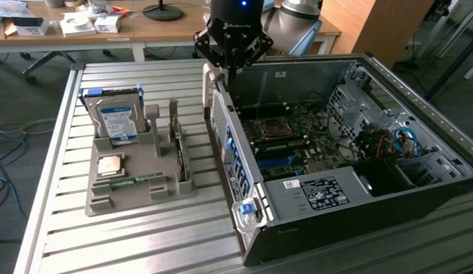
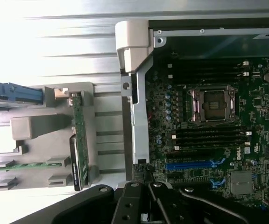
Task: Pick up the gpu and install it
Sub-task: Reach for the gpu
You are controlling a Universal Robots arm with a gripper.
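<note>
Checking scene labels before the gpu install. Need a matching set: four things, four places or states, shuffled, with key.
1 gpu
2 hard drive
3 RAM stick
4 tool

A lying flat in the holder
B above the case wall facing the holder
C on edge, holder side nearest case
D upright, blue label

Pairs: 1-C, 2-D, 3-A, 4-B

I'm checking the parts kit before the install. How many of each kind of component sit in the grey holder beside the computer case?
gpu: 1
hard drive: 1
RAM stick: 1
processor chip: 1
Total: 4
</note>
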